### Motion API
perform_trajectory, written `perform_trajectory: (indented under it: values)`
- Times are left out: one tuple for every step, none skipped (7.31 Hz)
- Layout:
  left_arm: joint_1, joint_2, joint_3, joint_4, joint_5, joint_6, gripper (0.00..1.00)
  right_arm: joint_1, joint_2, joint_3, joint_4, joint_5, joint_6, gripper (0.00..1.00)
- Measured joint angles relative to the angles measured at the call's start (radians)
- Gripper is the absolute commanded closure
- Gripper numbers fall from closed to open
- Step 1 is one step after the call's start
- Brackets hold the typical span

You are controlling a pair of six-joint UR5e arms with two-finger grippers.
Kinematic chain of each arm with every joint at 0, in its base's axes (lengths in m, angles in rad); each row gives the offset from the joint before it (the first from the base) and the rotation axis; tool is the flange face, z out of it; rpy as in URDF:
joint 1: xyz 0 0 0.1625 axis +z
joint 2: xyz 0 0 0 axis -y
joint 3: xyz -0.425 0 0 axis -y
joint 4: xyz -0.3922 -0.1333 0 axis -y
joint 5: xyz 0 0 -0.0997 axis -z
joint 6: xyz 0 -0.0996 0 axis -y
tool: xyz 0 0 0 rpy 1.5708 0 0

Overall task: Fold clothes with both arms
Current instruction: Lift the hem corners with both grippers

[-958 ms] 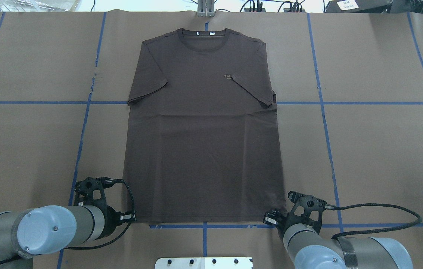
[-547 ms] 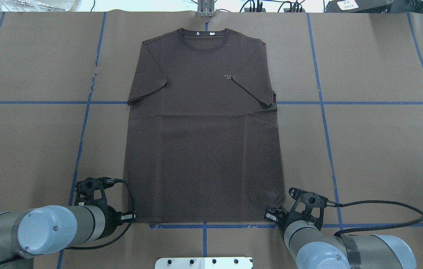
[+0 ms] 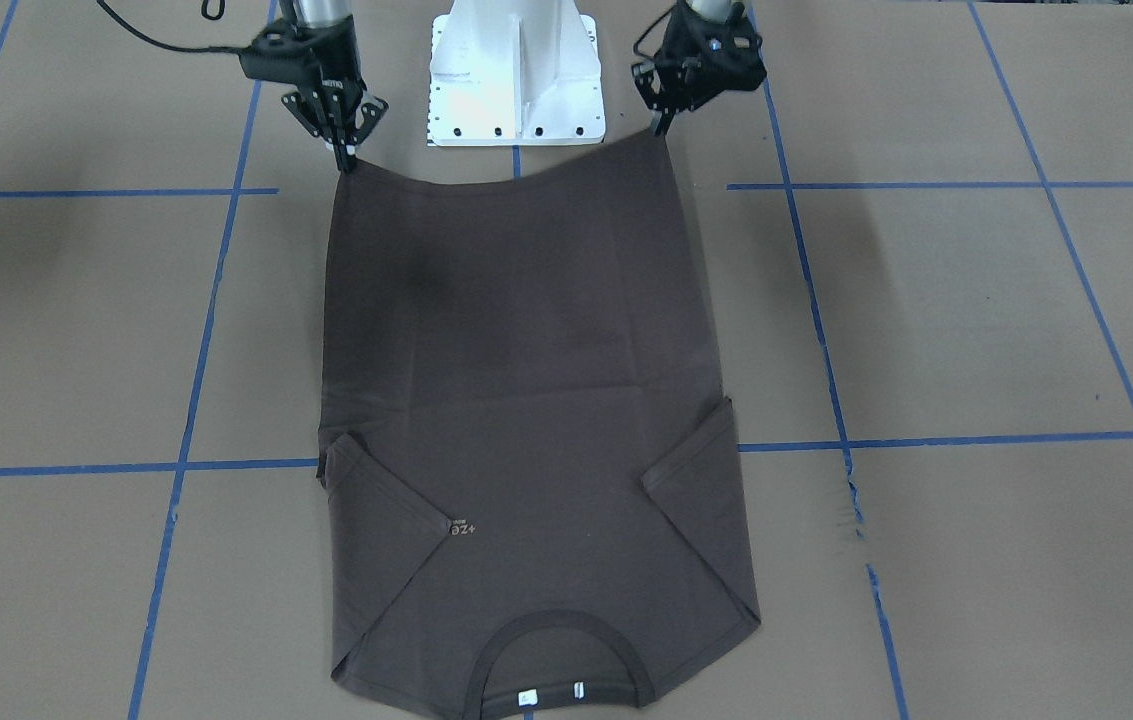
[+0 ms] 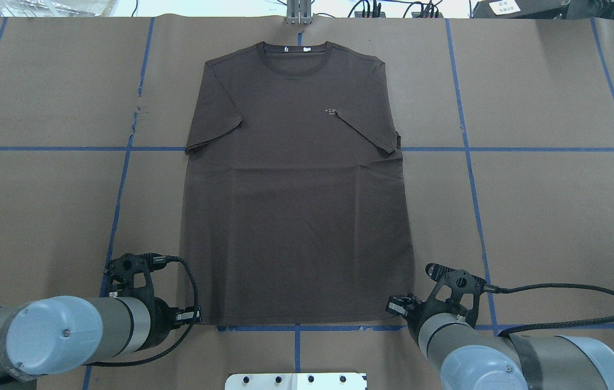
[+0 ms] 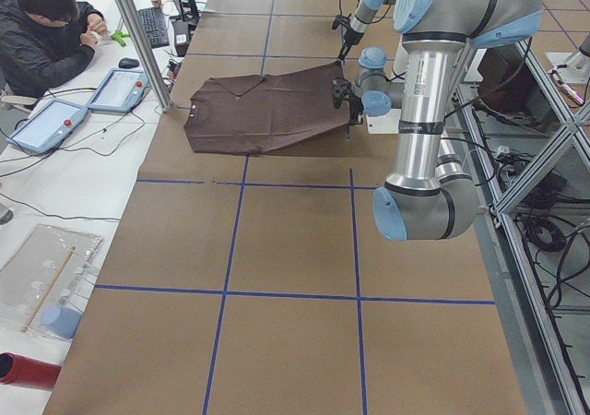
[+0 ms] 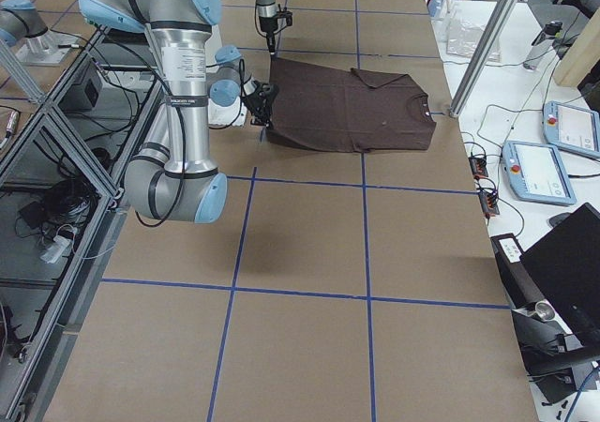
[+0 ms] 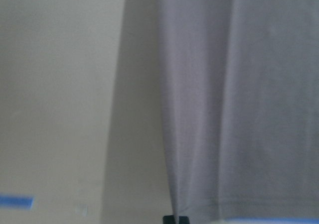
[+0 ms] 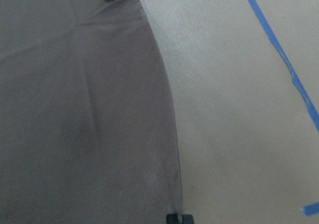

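In the middle of the table (image 4: 545, 216), the T-shirt (image 4: 296, 206) lies face up, with its collar (image 4: 296, 51) at the far edge and its hem (image 3: 516, 172) toward the robot's white pedestal base (image 3: 514, 70). Both sleeves (image 4: 220, 127) are folded inward across the chest, one of them touching the small pale logo (image 4: 331, 111). This narrows the garment to a plain rectangle ready for a lengthwise fold.

The left gripper (image 4: 196, 317) is clenched on one hem corner and the right gripper (image 4: 393, 306) on the other. In each wrist view the black fingertips (image 7: 175, 219) meet at the cloth's very edge. The hem sags in a shallow curve between the two pinches, so the corners look raised well off the paper while the chest and collar rest flat. Holding the outermost corners keeps the hem spread to its full width, so I judge it should travel toward the collar without bunching. The wrist views are soft, so I cannot tell whether each pinch has caught both layers of fabric.

Blue tape lines (image 4: 469, 162) grid the brown paper around the shirt. A person (image 5: 46, 37) sits at a side desk, well apart from the work.
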Motion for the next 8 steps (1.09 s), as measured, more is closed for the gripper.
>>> perform_trajectory:
  values:
    - [-0.019,-0.058,-0.117,0.163,-0.042,0.000,1.00,-0.015,0.005,0.132,-0.121,0.027,0.000,1.00]
    - [-0.046,-0.111,-0.182,0.280,-0.080,0.002,1.00,-0.019,0.026,0.223,-0.219,0.052,0.000,1.00]
    - [-0.070,-0.147,-0.196,0.336,-0.105,0.026,1.00,-0.005,0.070,0.246,-0.279,0.075,-0.009,1.00]
    - [-0.111,-0.169,-0.174,0.357,-0.114,0.088,1.00,0.035,0.132,0.219,-0.309,0.091,-0.040,1.00]
    - [-0.185,-0.187,-0.128,0.363,-0.118,0.177,1.00,0.105,0.200,0.163,-0.319,0.113,-0.094,1.00]
    - [-0.276,-0.201,-0.076,0.365,-0.122,0.273,1.00,0.196,0.245,0.109,-0.319,0.158,-0.148,1.00]
    - [-0.361,-0.212,-0.025,0.364,-0.125,0.355,1.00,0.296,0.277,0.064,-0.317,0.214,-0.199,1.00]
    - [-0.428,-0.229,0.027,0.362,-0.125,0.412,1.00,0.392,0.314,0.010,-0.315,0.260,-0.253,1.00]
